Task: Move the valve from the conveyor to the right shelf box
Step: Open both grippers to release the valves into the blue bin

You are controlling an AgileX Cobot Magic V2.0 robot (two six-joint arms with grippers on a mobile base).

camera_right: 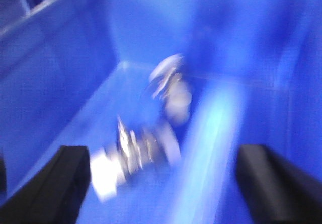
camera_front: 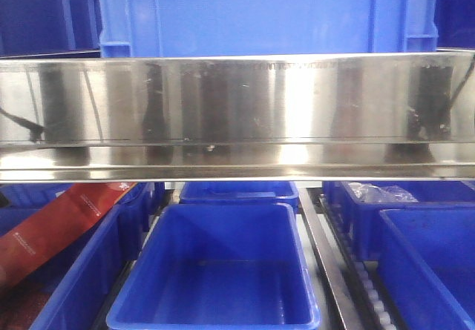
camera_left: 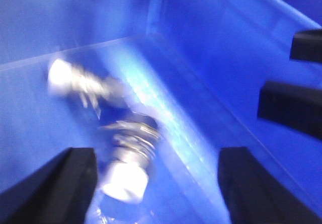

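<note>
Both wrist views look down into a blue box (camera_left: 226, 43) and are blurred. In the left wrist view one metal valve (camera_left: 128, 158) with a white end cap lies on the box floor, and a second valve (camera_left: 80, 80) lies farther back. My left gripper (camera_left: 156, 194) is open above the near valve, its fingers apart from it. In the right wrist view the blue box (camera_right: 55, 73) holds one valve (camera_right: 133, 158) near and another valve (camera_right: 173, 90) behind. My right gripper (camera_right: 163, 189) is open and holds nothing. The conveyor is partly in view in the front view.
Two more black fingers (camera_left: 289, 105) show at the right edge of the left wrist view. The front view shows a steel shelf rail (camera_front: 237, 115), an empty blue bin (camera_front: 215, 271) below it, more bins at the sides and a red packet (camera_front: 59, 222).
</note>
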